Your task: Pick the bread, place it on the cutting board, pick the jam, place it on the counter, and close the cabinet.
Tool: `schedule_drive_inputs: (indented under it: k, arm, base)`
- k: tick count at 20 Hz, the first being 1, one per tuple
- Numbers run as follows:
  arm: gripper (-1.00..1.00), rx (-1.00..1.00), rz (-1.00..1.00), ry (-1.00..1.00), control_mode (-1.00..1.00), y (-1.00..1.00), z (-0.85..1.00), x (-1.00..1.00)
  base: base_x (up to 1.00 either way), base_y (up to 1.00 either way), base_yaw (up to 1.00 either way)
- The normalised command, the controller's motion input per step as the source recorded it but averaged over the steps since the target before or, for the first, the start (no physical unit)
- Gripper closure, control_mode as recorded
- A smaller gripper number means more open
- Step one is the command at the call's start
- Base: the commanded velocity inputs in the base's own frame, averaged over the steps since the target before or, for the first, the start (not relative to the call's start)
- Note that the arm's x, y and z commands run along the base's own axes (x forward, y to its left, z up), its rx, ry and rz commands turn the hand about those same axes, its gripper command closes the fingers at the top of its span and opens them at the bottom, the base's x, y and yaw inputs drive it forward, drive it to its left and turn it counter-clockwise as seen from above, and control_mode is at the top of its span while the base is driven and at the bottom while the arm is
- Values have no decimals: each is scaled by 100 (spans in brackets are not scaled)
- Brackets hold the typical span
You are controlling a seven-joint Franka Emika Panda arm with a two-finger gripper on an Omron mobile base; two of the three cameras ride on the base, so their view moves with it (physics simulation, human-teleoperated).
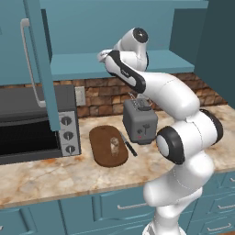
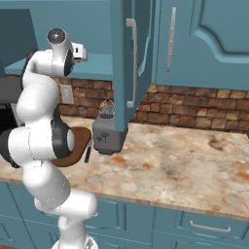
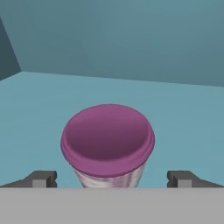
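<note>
Inside the cabinet (image 1: 114, 69), the pincer (image 3: 112, 179) gapes wide astride the jam (image 3: 107, 142).

Even, bright rendered light; soft shadows; slight blur, no glare.

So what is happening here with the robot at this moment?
The white arm reaches into the open cabinet. Its hand is open, and the jam stands upright on the shelf between the fingertips, not yet gripped. The bread already lies on the cutting board on the counter, beside the toaster.
</note>
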Motion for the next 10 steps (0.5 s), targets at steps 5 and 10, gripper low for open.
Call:
schedule_drive_inputs:
  k: [5,10]
  arm:
    - [-100,0,0,0,-100,2,0,15]
    - [-100,0,0,0,-100,6,-2,13]
  base:
    - [0,0,0]
    - [0,0,0]
